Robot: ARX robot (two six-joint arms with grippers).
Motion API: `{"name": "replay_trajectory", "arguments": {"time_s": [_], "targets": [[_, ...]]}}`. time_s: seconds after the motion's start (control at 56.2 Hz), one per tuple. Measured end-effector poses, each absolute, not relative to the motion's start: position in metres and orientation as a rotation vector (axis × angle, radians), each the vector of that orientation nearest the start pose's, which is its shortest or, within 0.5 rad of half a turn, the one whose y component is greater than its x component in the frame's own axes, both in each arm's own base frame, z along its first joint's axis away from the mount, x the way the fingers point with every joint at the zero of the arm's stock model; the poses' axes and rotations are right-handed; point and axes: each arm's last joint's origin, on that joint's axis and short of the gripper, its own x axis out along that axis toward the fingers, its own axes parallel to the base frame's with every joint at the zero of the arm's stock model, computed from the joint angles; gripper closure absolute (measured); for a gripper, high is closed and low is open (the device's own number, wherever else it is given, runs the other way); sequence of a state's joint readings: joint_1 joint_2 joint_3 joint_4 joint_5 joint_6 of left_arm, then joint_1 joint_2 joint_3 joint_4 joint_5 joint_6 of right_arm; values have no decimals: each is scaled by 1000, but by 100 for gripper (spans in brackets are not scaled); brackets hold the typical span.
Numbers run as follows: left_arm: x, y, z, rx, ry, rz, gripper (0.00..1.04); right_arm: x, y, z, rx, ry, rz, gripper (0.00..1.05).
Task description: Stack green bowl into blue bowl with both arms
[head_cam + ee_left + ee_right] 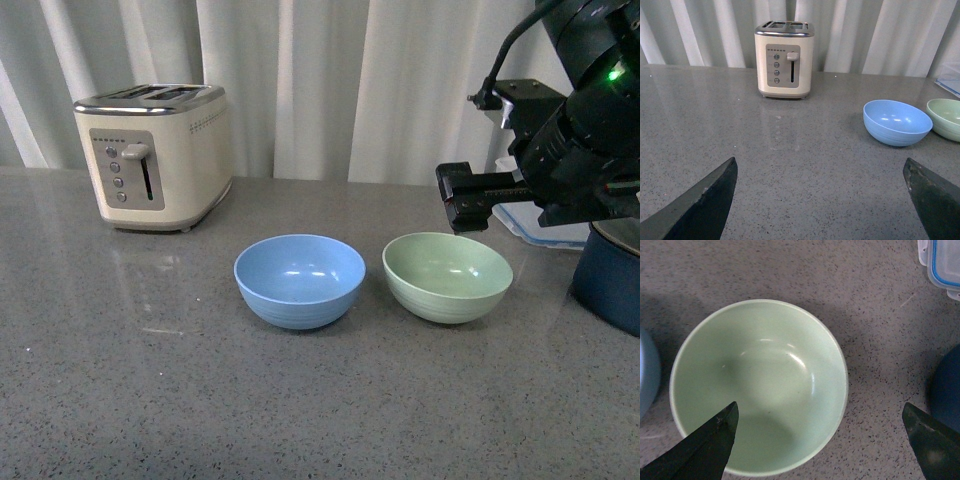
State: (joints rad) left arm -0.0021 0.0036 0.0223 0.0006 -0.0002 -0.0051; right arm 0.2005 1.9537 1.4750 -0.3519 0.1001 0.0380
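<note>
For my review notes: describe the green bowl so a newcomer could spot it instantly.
From the cream metal-topped toaster on the grey speckled countertop, look right to two round matte bowls. The pale mint-green bowl is the right-hand one; the sky-blue bowl is its neighbour.

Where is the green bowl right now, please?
The green bowl sits right of centre in the front view, on the counter, just right of the blue bowl.

Green bowl (447, 276) upright, empty, just right of blue bowl (299, 280), apart.

The right arm (575, 140) is bulky blue-black, with a black cable (510, 45) and green light (613, 74).
</note>
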Motion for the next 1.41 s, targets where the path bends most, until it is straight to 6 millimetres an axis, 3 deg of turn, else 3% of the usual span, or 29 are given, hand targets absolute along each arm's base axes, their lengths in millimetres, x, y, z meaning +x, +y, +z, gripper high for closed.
{"name": "replay_trajectory", "arguments": {"time_s": [0.32, 0.641, 0.872, 0.979, 1.246, 1.406], "targets": [[97, 0, 171, -5, -19, -2, 7, 452, 68, 182, -63, 898, -5, 12], [97, 0, 171, -5, -19, -2, 7, 462, 70, 164, -81, 936, -25, 61], [97, 0, 171, -5, -19, -2, 7, 463, 71, 161, -90, 941, -35, 96], [97, 0, 171, -5, -19, -2, 7, 463, 71, 172, -72, 902, -23, 104], [97, 0, 171, -5, -19, -2, 7, 445, 71, 197, -97, 828, -5, 104], [97, 0, 171, -5, -19, -2, 7, 429, 81, 246, -76, 698, 62, 104]]}}
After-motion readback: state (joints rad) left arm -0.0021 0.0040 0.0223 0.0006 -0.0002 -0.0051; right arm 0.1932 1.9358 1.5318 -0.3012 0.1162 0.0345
